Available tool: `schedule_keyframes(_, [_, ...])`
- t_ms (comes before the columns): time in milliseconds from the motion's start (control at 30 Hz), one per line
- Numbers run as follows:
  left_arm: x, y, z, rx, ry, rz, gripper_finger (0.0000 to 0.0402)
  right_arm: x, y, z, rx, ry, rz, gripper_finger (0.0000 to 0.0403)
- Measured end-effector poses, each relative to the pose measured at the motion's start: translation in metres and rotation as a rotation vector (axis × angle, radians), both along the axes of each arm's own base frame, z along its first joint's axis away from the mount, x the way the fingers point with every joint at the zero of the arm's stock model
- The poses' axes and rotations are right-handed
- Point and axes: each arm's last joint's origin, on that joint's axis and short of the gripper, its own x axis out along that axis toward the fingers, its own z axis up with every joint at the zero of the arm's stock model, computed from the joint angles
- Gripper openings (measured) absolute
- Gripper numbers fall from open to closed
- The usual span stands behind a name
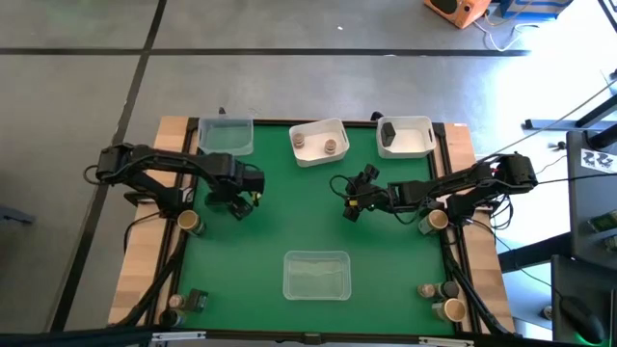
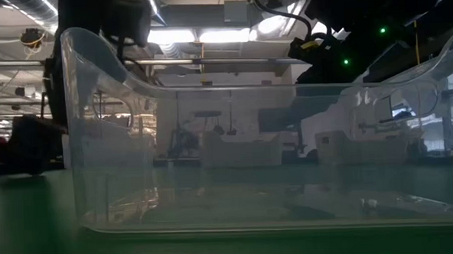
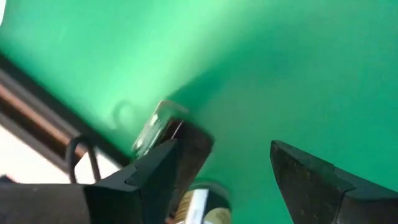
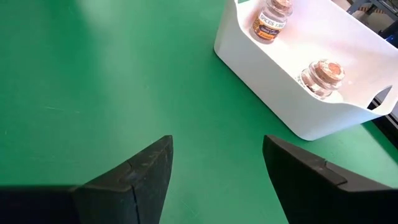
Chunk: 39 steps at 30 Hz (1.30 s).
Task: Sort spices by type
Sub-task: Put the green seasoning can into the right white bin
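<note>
2 spice jars point(image 1: 314, 146) stand in the middle white tray point(image 1: 339, 128) at the counter's point(image 1: 289, 226) far edge, and 1 dark item point(image 1: 388, 134) sits in the right tray point(image 1: 424, 123). About 8 more jars stand along the counter's side edges: 4 left point(image 1: 189, 222), 4 right point(image 1: 437, 220). The left gripper point(image 1: 238, 206) and right gripper point(image 1: 353, 208) both hover spread and empty; 2 clear trays point(image 1: 316, 275) hold nothing.

Two spice jars point(image 4: 300, 46) stand upright in the white tray point(image 4: 267, 106) ahead of my pincer; others stand along the table edges point(image 1: 436, 220).
</note>
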Motion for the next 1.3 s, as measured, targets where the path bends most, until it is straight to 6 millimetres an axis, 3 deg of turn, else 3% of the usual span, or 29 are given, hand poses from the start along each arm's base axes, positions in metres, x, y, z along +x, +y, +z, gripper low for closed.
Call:
schedule_keyframes(367, [0.004, -0.004, 0.028, 0.015, 0.009, -0.12, 0.0241, 0.0, 0.0, 0.0, 0.0, 0.0, 0.0, 0.025])
schedule_keyframes(633, [-0.014, -0.002, 0.048, 0.074, 0.079, -0.231, 0.0241, 0.0, 0.0, 0.0, 0.0, 0.001, 0.0, 0.025])
schedule_keyframes(933, [-0.027, -0.005, 0.03, 0.017, 0.18, -0.441, 0.0241, 0.0, 0.0, 0.0, 0.0, 0.0, 0.0, 0.025])
schedule_keyframes(1300, [-0.038, -0.008, 0.01, -0.081, 0.249, -0.433, 0.0241, 0.0, 0.0, 0.0, 0.0, 0.0, 0.0, 0.025])
